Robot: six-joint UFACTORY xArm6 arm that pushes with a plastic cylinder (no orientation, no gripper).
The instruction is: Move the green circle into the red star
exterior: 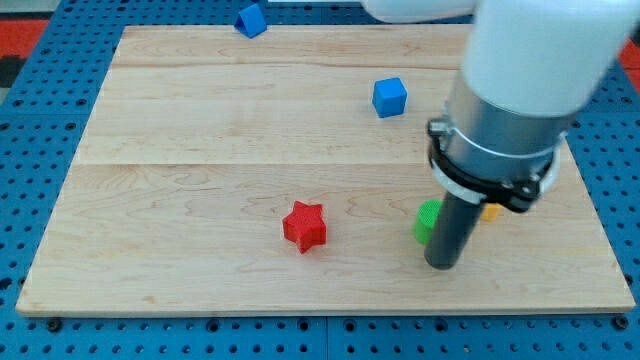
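1. Fingers are not carried by this arm, so no spread or pinch can be told; a straight dark rod is seen instead, and my tip is set down on the bench in the lower right part of the view.
2. Just at the view's left of the rod, touching or all but touching it, the green circle is found; its right part is hidden behind the rod, so only a slice of it is seen and its round shape is only partly made out.
3. Further toward the view's left, at about the same depth, the red star is seen lying flat on the wood, well apart from the green circle, with bare board between them.
4. At the view's right of the rod, a small piece of a yellow block is seen under the arm's grey collar; its shape cannot be told.
5. Farther back, above and a little to the left of the rod, a blue cube is placed on the bench, well apart from the green circle.
6. Farthest away, at the top edge of the bench, a second blue block with a slanted, wedge-like form is seen.
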